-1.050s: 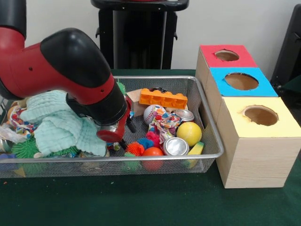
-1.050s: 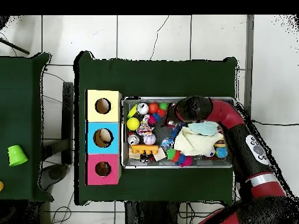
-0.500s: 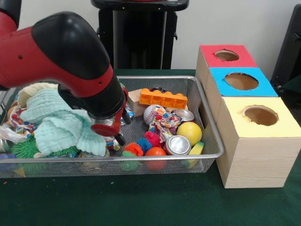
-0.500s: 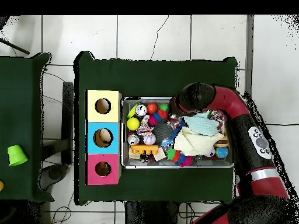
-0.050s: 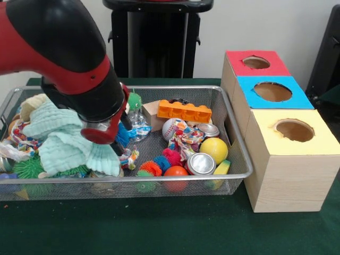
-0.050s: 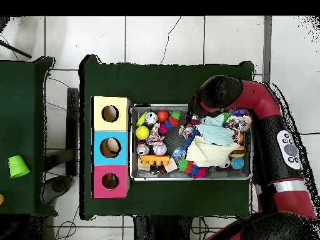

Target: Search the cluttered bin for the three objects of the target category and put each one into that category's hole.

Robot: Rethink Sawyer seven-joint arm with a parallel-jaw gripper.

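A wire mesh bin (image 5: pixel 235 139) holds a jumble of toys. At its right end lie a yellow ball (image 5: pixel 213 150), a baseball (image 5: pixel 170 127), an orange ball (image 5: pixel 175 171), two metal cans (image 5: pixel 198 164) and an orange toy brick (image 5: pixel 184 110). A mint cloth (image 5: pixel 64 141) is piled at the left. My gripper (image 5: pixel 119 144) hangs under the thick red and black arm (image 5: pixel 74 58), over the bin's middle beside the cloth, and the arm hides most of it. In the overhead view the arm (image 6: pixel 219 94) covers the bin's (image 6: pixel 130 144) upper edge.
Three wooden boxes with round holes stand in a row against the bin's right end: yellow (image 5: pixel 295 130) nearest, blue (image 5: pixel 272 91) in the middle, red (image 5: pixel 256 62) farthest. Spiky balls (image 5: pixel 153 168) and a rope toy (image 5: pixel 187 139) lie among the balls. A green cup (image 6: pixel 18 166) sits on a separate table.
The arm has risen and swung left in the front view, drawing back from the bin's front rim. The blue toy and rope toy it covered now show.
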